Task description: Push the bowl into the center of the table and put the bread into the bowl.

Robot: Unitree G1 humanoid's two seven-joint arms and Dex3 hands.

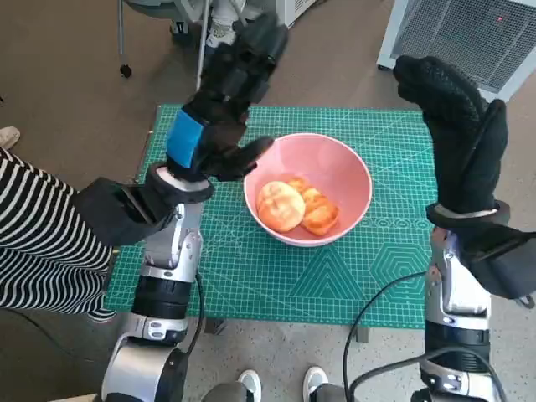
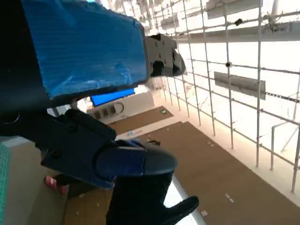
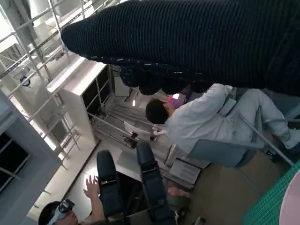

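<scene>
Seated person [image 3: 201, 122] beyond right hand [image 3: 197, 42]

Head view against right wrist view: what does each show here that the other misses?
Only the head view shows the bread lying inside the pink bowl, the left hand raised and holding nothing, and most of the green mat. Only the right wrist view shows a seated person in white and tall white shelving. Both show the gloved right hand, empty, and part of the mat.
</scene>
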